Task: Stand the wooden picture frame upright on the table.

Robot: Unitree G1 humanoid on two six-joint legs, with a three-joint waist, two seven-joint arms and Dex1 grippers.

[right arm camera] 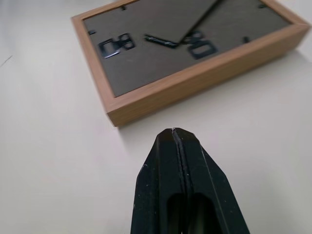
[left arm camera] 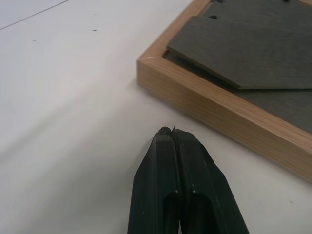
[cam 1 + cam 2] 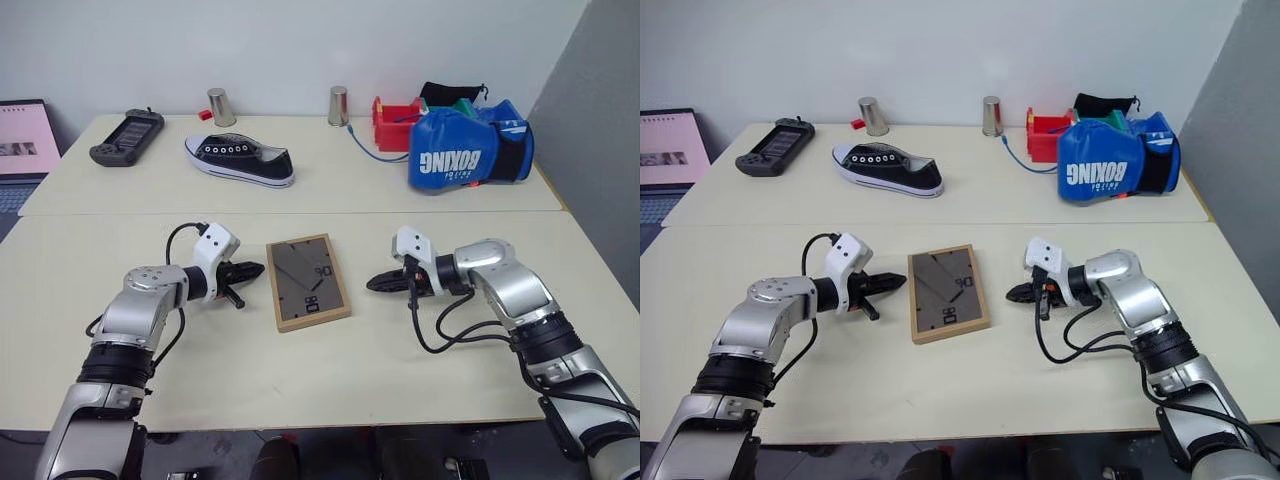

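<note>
The left end effector sits left of centre in the head view, its two black fingers clenched together on nothing, tips pointing at the left long edge of the picture frame and just short of it, without touching. The right end effector sits right of centre, also clenched and empty, tips aimed at the picture frame's right long edge with a small gap of bare desk between.

The picture frame lies flat at the middle of the view, between the two end effectors, dark grey back facing up with the fold-out stand folded against it, its long sides running away from the camera and tilted slightly.

Across the seam line, in the upper half of the view, a black-and-white sneaker lies at upper centre-left, with a dark handheld game controller to its left. Two metal cups stand along the far edge. At the upper right, a blue boxing glove rests in front of a red box. A laptop screen shows at the far left edge.
</note>
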